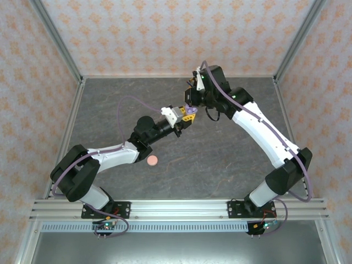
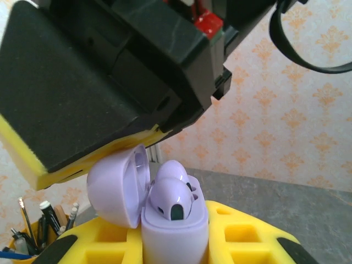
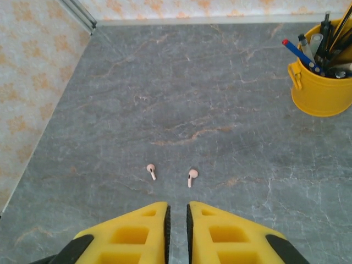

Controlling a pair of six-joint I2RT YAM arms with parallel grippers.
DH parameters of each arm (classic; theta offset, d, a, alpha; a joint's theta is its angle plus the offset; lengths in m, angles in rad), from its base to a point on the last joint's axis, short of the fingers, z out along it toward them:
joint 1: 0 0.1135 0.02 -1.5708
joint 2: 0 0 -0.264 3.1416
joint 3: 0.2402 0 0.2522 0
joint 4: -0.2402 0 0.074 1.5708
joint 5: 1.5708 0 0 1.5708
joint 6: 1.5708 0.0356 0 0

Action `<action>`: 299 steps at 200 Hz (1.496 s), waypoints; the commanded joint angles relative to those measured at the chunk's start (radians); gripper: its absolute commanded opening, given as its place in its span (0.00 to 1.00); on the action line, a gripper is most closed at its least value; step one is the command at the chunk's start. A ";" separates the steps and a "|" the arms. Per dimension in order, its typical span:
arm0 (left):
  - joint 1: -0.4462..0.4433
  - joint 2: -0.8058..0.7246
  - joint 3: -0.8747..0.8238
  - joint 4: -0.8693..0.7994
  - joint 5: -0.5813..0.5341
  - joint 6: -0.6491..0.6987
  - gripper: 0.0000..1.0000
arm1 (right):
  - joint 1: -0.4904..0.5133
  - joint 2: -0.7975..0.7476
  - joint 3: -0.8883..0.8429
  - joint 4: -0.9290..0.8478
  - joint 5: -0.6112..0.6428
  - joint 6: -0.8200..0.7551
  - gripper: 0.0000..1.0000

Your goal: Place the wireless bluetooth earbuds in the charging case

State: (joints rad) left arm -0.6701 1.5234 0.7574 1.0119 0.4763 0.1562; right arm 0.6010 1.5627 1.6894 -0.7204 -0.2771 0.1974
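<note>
- the pink round case point(image 1: 152, 160) lay shut on the grey table point(image 1: 231, 159), below and to the left of the lilac charging case point(image 2: 175, 234) in the top view, well apart from it.
- the yellow pen cup point(image 3: 322, 88) stood low and to the left of the lilac charging case in the left wrist view, farther back on the table.
- the left gripper point(image 1: 188, 112) was clamped on the lilac charging case, with one yellow finger on each side of its base, and held it upright.
- the lid point(image 2: 118, 184) stood hinged open on the left side of the lilac charging case.
- the two lilac earbuds point(image 2: 171, 195) sat inside the lilac charging case, one in front of the other, with their rounded heads above its rim.
- the right gripper point(image 3: 177, 208) hung just above the lilac charging case. its fingers were drawn almost together, with only a thin slit between them and nothing in it. its black and yellow side came down to the open lid, but whether it touched the lid could not be told.
- the two pale pink earbuds point(image 3: 150, 171) lay loose on the table, side by side but apart, far below the right gripper's tips. how far they lay from the lilac charging case could not be told.
</note>
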 commanded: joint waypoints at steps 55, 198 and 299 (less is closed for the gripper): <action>-0.009 0.017 0.035 0.004 -0.018 -0.004 0.00 | -0.003 -0.265 -0.217 -0.054 -0.089 0.014 0.15; -0.006 0.556 0.634 -0.832 0.053 -0.616 0.00 | -0.020 -0.471 -0.605 0.089 0.282 0.288 0.25; 0.001 0.759 0.829 -1.099 0.015 -0.827 0.16 | -0.019 -0.518 -0.677 0.105 0.259 0.320 0.41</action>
State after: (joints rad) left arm -0.6781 2.2696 1.5696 -0.0154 0.5125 -0.6132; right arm 0.5854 1.0771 1.0351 -0.6304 -0.0257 0.5087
